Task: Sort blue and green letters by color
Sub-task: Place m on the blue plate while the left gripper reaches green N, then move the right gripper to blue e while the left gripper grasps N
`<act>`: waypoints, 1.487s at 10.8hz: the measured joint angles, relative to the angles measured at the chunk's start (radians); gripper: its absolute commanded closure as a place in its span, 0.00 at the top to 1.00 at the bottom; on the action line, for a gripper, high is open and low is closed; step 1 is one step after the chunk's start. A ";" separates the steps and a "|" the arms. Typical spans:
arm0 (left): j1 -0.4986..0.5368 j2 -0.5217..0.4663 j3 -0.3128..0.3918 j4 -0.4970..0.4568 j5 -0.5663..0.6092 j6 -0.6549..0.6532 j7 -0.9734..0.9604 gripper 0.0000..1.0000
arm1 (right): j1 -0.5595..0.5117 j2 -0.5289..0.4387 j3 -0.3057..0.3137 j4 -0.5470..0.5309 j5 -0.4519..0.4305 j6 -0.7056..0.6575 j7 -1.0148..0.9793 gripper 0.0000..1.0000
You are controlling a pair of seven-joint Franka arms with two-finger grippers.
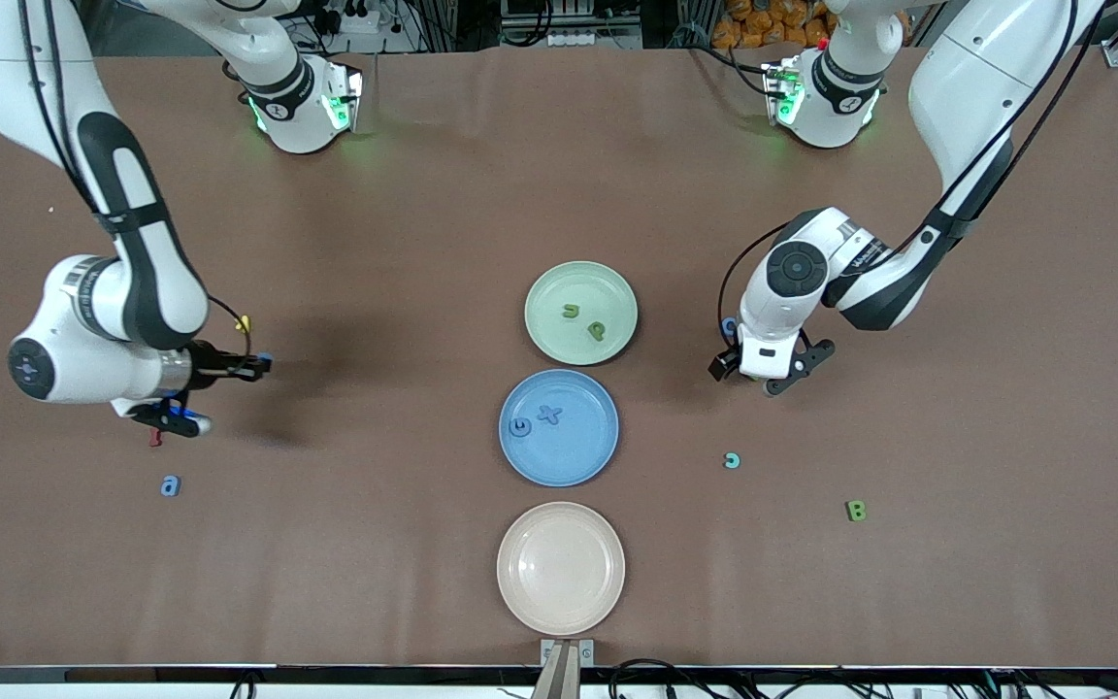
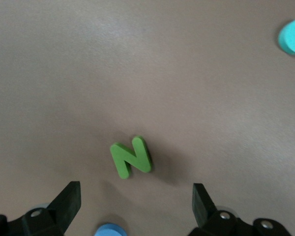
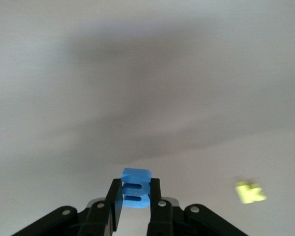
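My right gripper (image 1: 262,366) is shut on a light blue letter E (image 3: 136,192), held up in the air over the table toward the right arm's end. My left gripper (image 2: 136,191) stands open, low over a green N (image 2: 131,157) lying flat on the table; in the front view the hand hides the N. A blue letter (image 1: 729,328) lies beside that hand. The green plate (image 1: 608,286) holds a green u (image 1: 571,311) and p (image 1: 598,331). The blue plate (image 1: 578,456) holds a G-like piece (image 1: 520,426) and an X (image 1: 549,414).
A beige plate (image 1: 561,568) sits nearest the front camera. A blue a (image 1: 170,485), a dark red I (image 1: 155,439) and a yellow K (image 3: 250,191) lie toward the right arm's end. A teal c-like piece (image 1: 732,460) and green B (image 1: 856,511) lie toward the left arm's end.
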 measured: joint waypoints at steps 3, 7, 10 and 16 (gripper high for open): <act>0.044 -0.001 0.000 -0.052 0.000 0.131 -0.065 1.00 | 0.050 0.008 0.142 0.082 0.002 0.019 0.334 0.00; 0.055 -0.002 0.004 -0.088 0.002 0.187 -0.094 1.00 | 0.112 0.103 0.356 0.178 0.003 0.273 0.809 0.00; 0.055 -0.002 0.023 -0.088 0.008 0.187 -0.094 1.00 | 0.241 0.209 0.367 0.302 0.003 0.389 1.038 0.00; 0.052 0.000 0.049 -0.075 0.020 0.190 -0.094 1.00 | 0.312 0.356 0.364 0.442 0.001 0.507 1.186 1.00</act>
